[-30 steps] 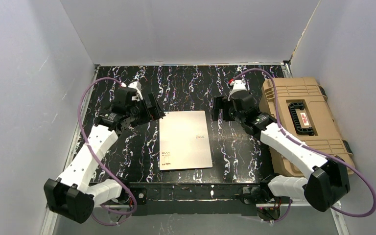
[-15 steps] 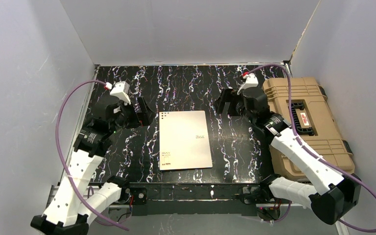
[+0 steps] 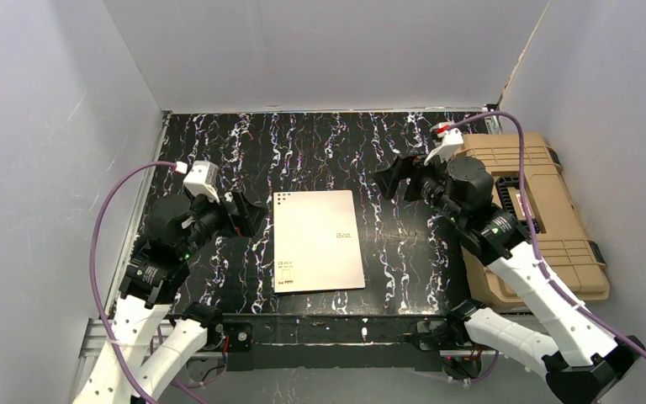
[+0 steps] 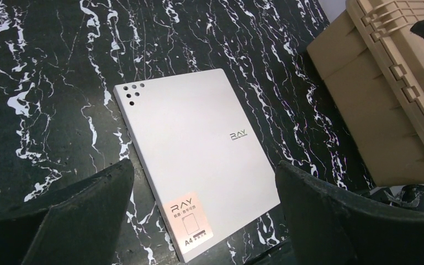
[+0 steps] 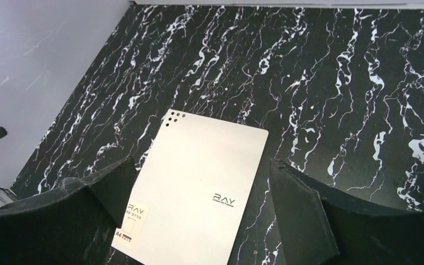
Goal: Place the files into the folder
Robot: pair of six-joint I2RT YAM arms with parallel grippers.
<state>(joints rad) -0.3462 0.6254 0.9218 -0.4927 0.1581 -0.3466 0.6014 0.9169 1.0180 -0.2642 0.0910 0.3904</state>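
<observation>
The folder (image 3: 317, 240) lies flat and closed in the middle of the table (image 3: 404, 252), nearer to the arm bases than to the far wall. Its long axis runs near to far. A small sticker (image 3: 285, 284) is at its near-left corner and a group of small holes is at the far-left corner. I see no files in any view. Whether they are inside the closed folder, I cannot tell.

The left gripper (image 3: 248, 217) hangs just beside the far part of the folder's left edge, above the table and not touching it. It points to the right, so the folder lies straight in front of it. In the left wrist view both fingers (image 4: 83, 215) are spread wide with nothing between them, and the folder shows in the gap.

A bit farther, the right gripper (image 3: 389, 178) is off the far-right corner of the folder, approx. level with its far edge. It points left and somewhat down, also spread wide and empty.

Both arms are bent at the elbow, wrists raised. The left one looks a little nearer to the folder, so I judge it better placed for the cover, e.g. to lift an edge.

Far right, well apart from the folder, sits a bulky tan case (image 3: 555, 227).
</observation>
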